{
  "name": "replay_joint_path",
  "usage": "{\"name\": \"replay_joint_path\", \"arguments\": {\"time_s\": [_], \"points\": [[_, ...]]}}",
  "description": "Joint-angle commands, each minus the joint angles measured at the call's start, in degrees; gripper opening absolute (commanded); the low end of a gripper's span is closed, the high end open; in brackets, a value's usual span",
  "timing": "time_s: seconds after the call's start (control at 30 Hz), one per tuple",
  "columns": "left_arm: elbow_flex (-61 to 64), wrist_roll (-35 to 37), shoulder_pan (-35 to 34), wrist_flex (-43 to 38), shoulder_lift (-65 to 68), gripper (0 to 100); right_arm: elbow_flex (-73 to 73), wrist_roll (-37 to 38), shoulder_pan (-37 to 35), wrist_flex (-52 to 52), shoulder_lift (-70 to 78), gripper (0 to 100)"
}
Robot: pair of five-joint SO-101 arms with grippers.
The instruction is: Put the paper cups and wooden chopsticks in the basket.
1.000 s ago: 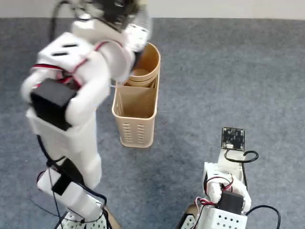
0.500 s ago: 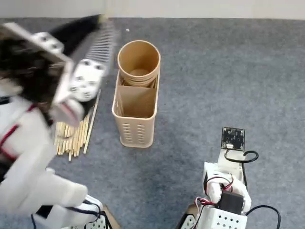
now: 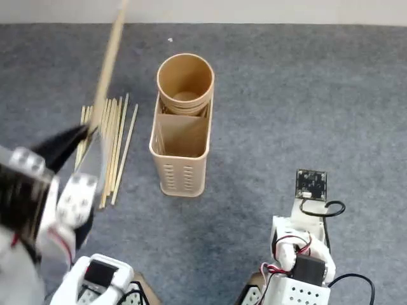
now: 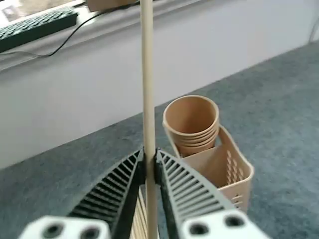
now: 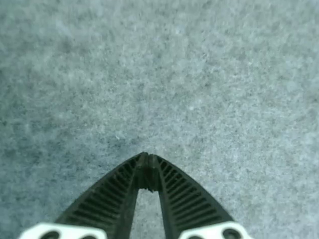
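Observation:
My left gripper (image 4: 149, 155) is shut on a single wooden chopstick (image 4: 146, 74), held upright; in the high view the chopstick (image 3: 109, 57) rises from the gripper (image 3: 89, 132) at the left. A bundle of several wooden chopsticks (image 3: 116, 149) lies on the grey carpet left of the basket. The tan basket (image 3: 181, 171) has two compartments. A stack of paper cups (image 3: 185, 81) stands in its far compartment, and the near one looks bare inside. From the left wrist the cups (image 4: 192, 119) and the basket (image 4: 229, 172) lie beyond the chopstick. My right gripper (image 5: 148, 158) is shut, pointing at bare carpet.
The right arm's base (image 3: 299, 267) sits folded at the lower right, with a small black board (image 3: 311, 183) above it. Grey carpet spreads right of the basket. A pale wall (image 4: 89, 89) runs along the far edge.
The left arm has swung back from over the basket to the left and toward the front. It now holds one chopstick upright, and the chopstick bundle has come into sight. The right arm stayed still.

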Motion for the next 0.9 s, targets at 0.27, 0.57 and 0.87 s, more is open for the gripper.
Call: {"name": "replay_joint_path", "arguments": {"time_s": [0.27,0.57,0.87], "points": [[23.16,5.1,3.12,-41.41,4.88,1,7.78,-0.62,0.4,0.22,-0.66,0.5],[19.74,5.1,7.16,-55.3,23.43,0,7.78,-0.62,0.4,0.22,-0.66,0.5],[31.6,4.92,10.15,-62.95,25.27,0,7.78,-0.62,0.4,0.22,-0.66,0.5]]}}
